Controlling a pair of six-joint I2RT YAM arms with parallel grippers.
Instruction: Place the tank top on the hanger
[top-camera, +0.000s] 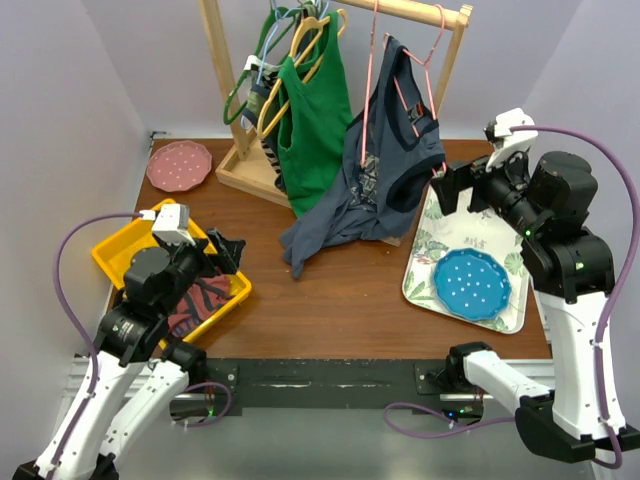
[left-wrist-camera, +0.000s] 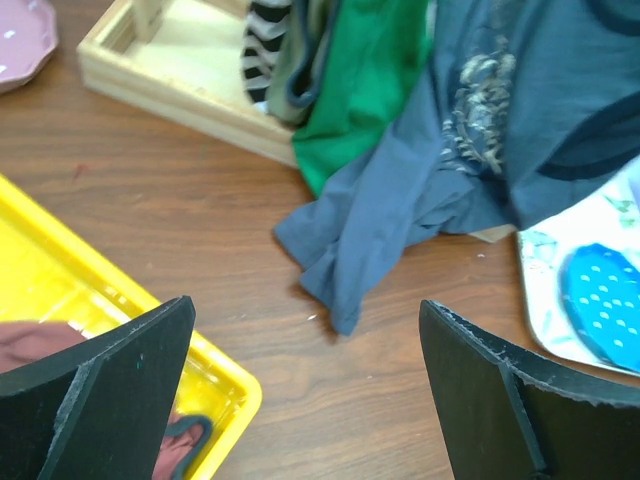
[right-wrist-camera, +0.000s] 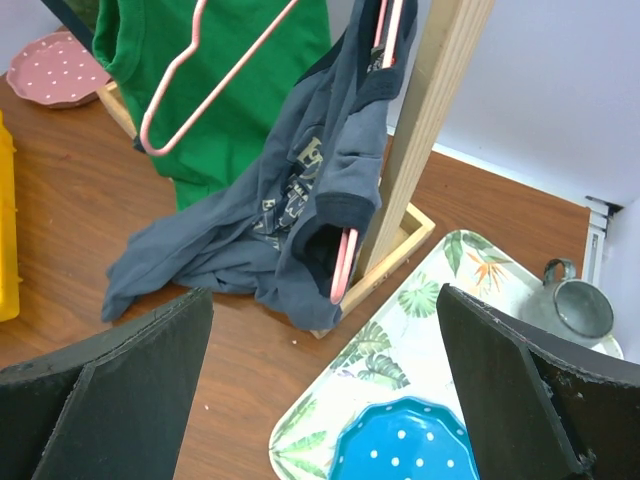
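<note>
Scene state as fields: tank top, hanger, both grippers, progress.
tank top: crumpled in yellow bin, not held
hanger: pink, empty, hanging on wooden rack
left gripper: open, empty, over the bin's edge
right gripper: open, empty, facing the rack
progress: tank top not yet on hanger

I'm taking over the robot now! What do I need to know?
Left gripper: open, empty, above the yellow bin.
Right gripper: open, empty, facing the rack.
Tank top: crumpled in the yellow bin.
Hanger: hanging bare on the rack.
Done: nothing yet.
Left: pick up the tank top, fetch the hanger, thread it on.
</note>
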